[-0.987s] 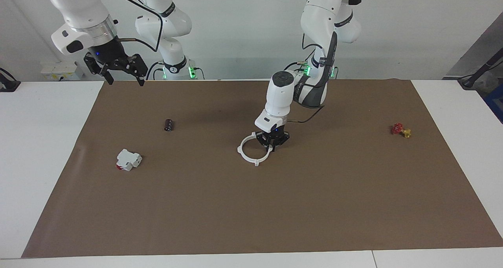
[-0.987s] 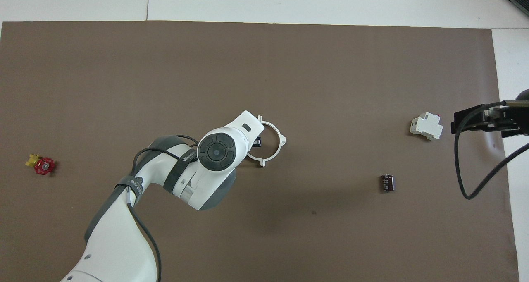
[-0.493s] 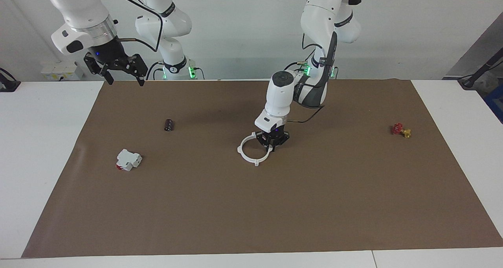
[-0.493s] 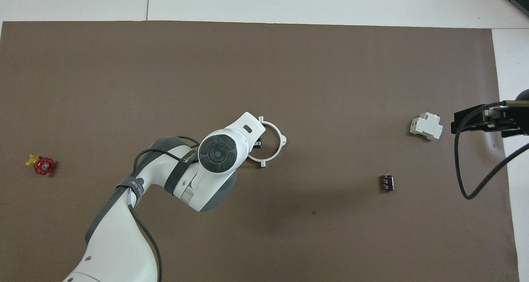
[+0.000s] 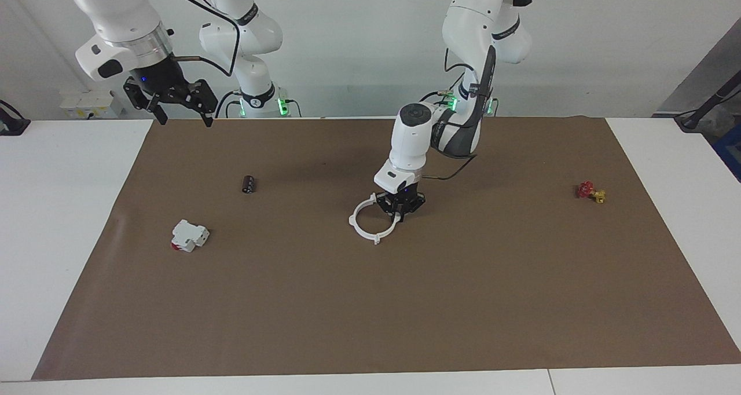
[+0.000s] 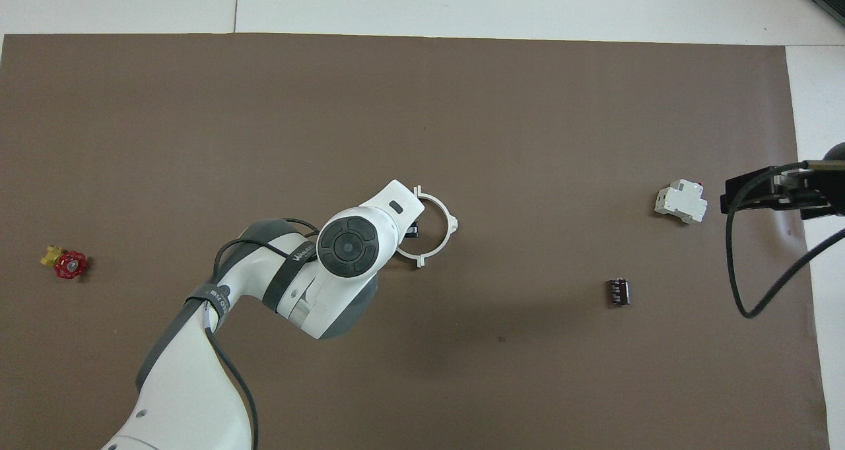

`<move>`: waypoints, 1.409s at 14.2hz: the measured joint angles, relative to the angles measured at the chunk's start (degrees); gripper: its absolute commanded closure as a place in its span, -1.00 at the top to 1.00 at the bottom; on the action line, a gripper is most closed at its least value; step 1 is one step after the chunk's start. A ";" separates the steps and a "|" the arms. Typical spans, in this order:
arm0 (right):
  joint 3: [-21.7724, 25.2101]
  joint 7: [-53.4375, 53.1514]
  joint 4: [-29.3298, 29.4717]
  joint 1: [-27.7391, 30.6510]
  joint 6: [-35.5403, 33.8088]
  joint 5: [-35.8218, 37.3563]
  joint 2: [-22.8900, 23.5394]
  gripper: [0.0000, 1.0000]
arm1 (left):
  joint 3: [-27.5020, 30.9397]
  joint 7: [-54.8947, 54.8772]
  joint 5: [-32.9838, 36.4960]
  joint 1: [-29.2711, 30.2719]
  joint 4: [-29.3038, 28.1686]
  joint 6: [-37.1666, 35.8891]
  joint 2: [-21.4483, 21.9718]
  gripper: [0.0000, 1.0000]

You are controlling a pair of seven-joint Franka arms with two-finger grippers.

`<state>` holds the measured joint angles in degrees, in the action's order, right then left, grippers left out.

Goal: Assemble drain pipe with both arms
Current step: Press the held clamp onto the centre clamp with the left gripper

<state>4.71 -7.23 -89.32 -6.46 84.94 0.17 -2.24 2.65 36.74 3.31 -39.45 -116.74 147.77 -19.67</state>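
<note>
A brown mat (image 5: 405,302) covers a white table (image 5: 58,221) before a plain pale wall (image 5: 359,41).

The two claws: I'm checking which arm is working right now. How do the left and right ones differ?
The left claw is down at the mat, shut on the white drain pipe ring; the right claw is open and holds nothing. The left claw is mid-mat; the right claw hangs high over the mat's edge at the right arm's end, waiting. Both are black, two-fingered, on white arms.

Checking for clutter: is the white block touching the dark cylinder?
No, the white block lies apart from the dark cylinder, bare mat between them.
</note>
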 measured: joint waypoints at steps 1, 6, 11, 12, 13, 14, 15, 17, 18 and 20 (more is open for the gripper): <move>0.00 0.00 0.00 0.00 0.00 0.00 0.00 1.00 | 0.00 0.00 0.00 0.00 0.00 0.02 0.00 -1.00; 0.00 0.00 0.00 0.00 0.00 0.00 0.00 1.00 | 0.01 0.00 0.00 0.00 -0.10 0.20 0.03 -1.00; 0.00 0.00 0.00 0.00 0.00 0.00 0.00 1.00 | 0.05 0.00 0.00 0.00 -0.66 1.13 0.22 -1.00; 0.00 0.00 0.00 0.00 0.00 0.00 0.00 1.00 | 0.05 0.00 0.00 0.00 -0.66 1.14 0.22 -1.00; 0.00 0.00 0.00 0.00 0.00 0.00 0.00 1.00 | 0.05 0.00 0.00 0.00 -0.67 1.14 0.22 -1.00; 0.00 0.00 0.00 0.00 0.00 0.00 0.00 1.00 | 0.05 0.00 0.00 0.00 -0.67 1.15 0.23 -1.00; 0.00 0.00 0.00 0.00 0.00 0.00 0.00 1.00 | 0.05 0.00 0.00 0.00 -0.68 1.18 0.23 -1.00; 0.00 0.00 0.00 0.00 0.00 0.00 0.00 1.00 | 0.06 0.00 0.00 0.00 -0.71 1.25 0.23 -1.00; 0.00 0.00 0.00 0.00 0.00 0.00 0.00 1.00 | 0.06 0.00 0.00 0.00 -0.72 1.28 0.23 -1.00; 0.00 0.00 0.00 0.00 0.00 0.00 0.00 1.00 | 0.06 0.00 0.00 0.00 -0.73 1.30 0.23 -1.00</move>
<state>4.71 -7.22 -89.31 -6.46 84.94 0.17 -2.24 2.72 36.74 3.31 -39.45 -117.47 149.07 -19.44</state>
